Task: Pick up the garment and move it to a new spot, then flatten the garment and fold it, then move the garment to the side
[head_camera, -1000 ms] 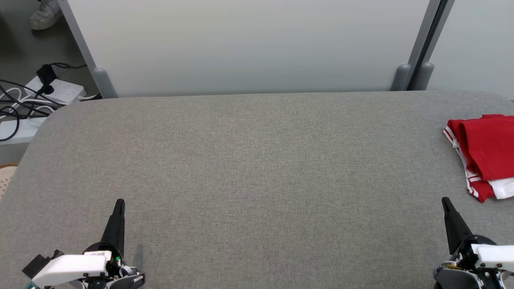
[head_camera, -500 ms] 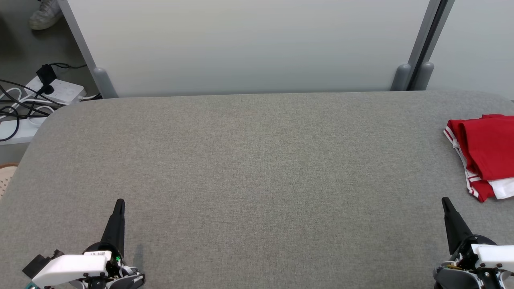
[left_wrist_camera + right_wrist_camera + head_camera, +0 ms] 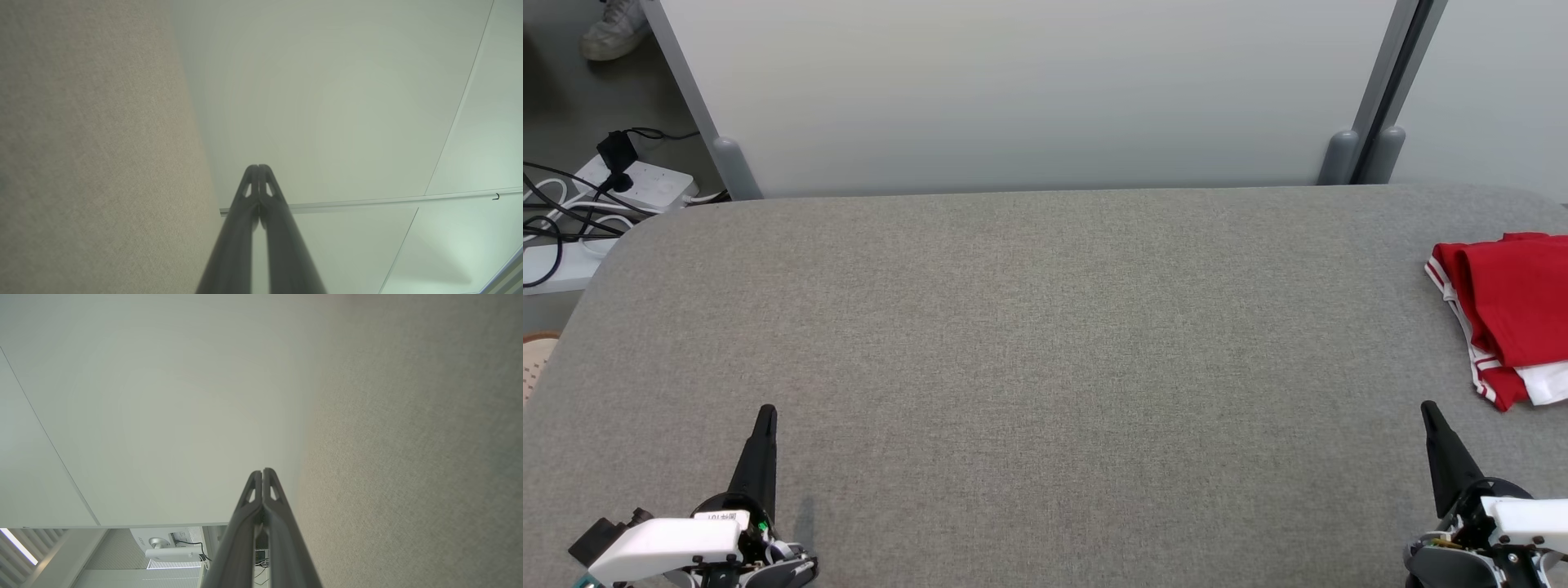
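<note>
Your garment [image 3: 1507,314] lies at the right edge of the table [image 3: 1045,343], about midway between its near and far edges, and runs out of the head view on that side. It is red with white trim and looks loosely folded rather than spread. Both grippers sit low at the near edge: the left gripper [image 3: 766,413] toward the near left corner and the right gripper [image 3: 1427,407] toward the near right corner. Each has its two fingers pressed together on nothing, tips pointing at the far edge. The right one is near the garment but apart from it, with table cover between them. From this layout alone I cannot tell you whether the job is finished, with the garment folded and set aside, or whether the first pickup has not begun. If it is the pickup, you will need to spread the right fingers and reach forward and to the right. Come down on the garment's near left part and pinch through all the layers, not just the top one. Then carry it toward the middle of the table.
</note>
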